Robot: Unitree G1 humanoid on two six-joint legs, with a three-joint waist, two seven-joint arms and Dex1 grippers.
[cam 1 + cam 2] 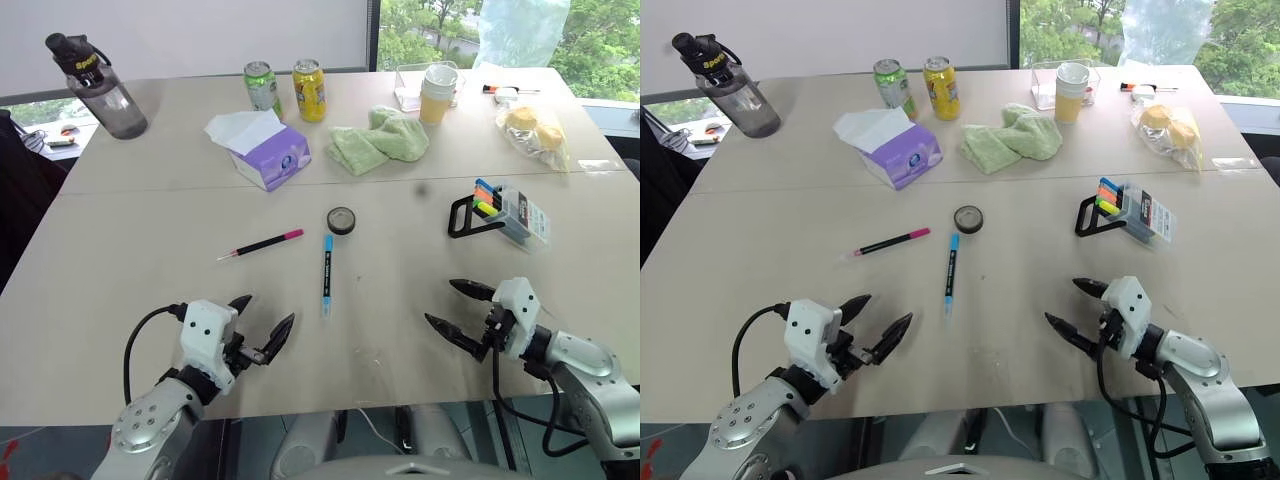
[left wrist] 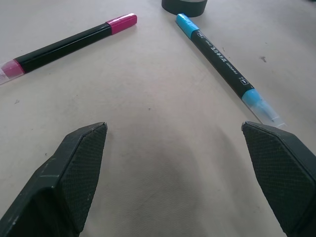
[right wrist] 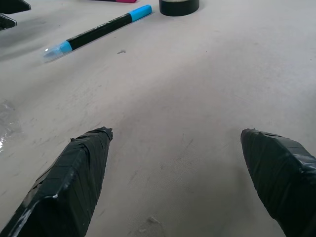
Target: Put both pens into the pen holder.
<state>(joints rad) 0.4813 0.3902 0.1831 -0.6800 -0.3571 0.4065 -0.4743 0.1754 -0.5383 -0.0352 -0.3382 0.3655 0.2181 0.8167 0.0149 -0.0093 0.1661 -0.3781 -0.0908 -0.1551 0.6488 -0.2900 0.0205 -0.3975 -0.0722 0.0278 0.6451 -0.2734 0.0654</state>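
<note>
Both hands hover low over the near edge of the pale beige bench (image 1: pixel 150 230), released and holding nothing: the left hand (image 1: pixel 262 328) with its black fingers spread toward the middle, the right hand (image 1: pixel 458 308) likewise spread wide. Between them, nearer the left hand, lies the slim black pen with light-blue cap and ends (image 1: pixel 327 272), pointing away from the robot. Just to its left, apart from it, the thinner black pen with a pink end (image 1: pixel 262 244) lies slanted. A small round black tape roll (image 1: pixel 342 220) sits just beyond the blue pen. The clear-grey pen holder on a black wire frame (image 1: pixel 505 213), showing coloured marker tips, stands beyond the right hand, well apart from both pens.
</note>
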